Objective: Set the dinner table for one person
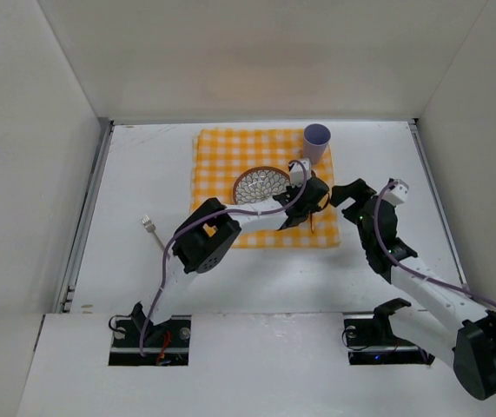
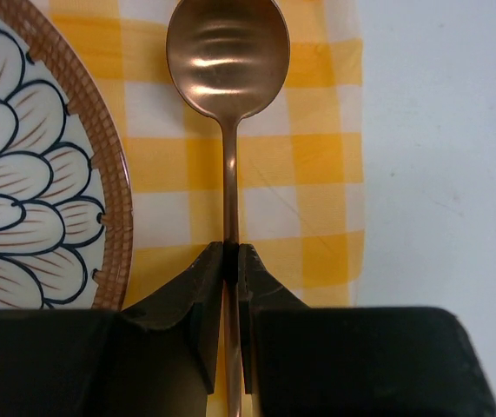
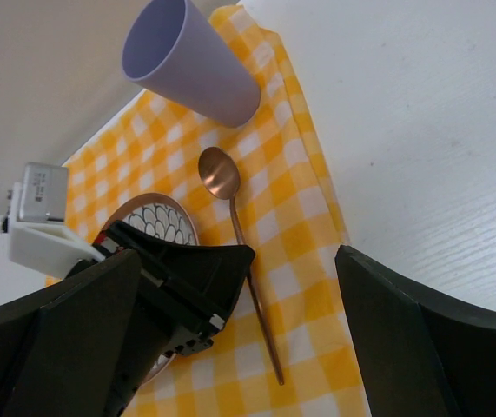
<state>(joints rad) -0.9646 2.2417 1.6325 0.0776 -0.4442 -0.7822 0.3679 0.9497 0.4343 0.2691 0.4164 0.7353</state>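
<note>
Left tool (image 2: 230,254) is clenched on the spoon (image 2: 228,65), pinching the thin handle well below the bowl. The spoon looks to lie flat on the cloth (image 2: 317,156), just beside the plate (image 2: 22,174) on its right and not touching it. The step in hand reads as the spoon placement, and it seems nearly done.

Right tool (image 1: 345,193) hangs released, jaws spread wide with nothing between them, just off the cloth's right edge and looking on.

Next move, as I judge it: the left tool has to let go cleanly and lift straight up, so the handle is not dragged askew or knocked into the plate rim. After that, the fork (image 1: 154,234) wants fetching. It sits out on the bare counter (image 1: 143,174), well apart from the cloth on the left.

The counter itself spreads out under everything, white and flat, with the cloth lying mid-way back on it.

The count: 1 cloth, 1 plate, 1 spoon, 1 fork and 1 cup (image 1: 316,139), which stands upright at the cloth's far right corner. 0 knives in view. 2 arms, and 1 of them is busy.
</note>
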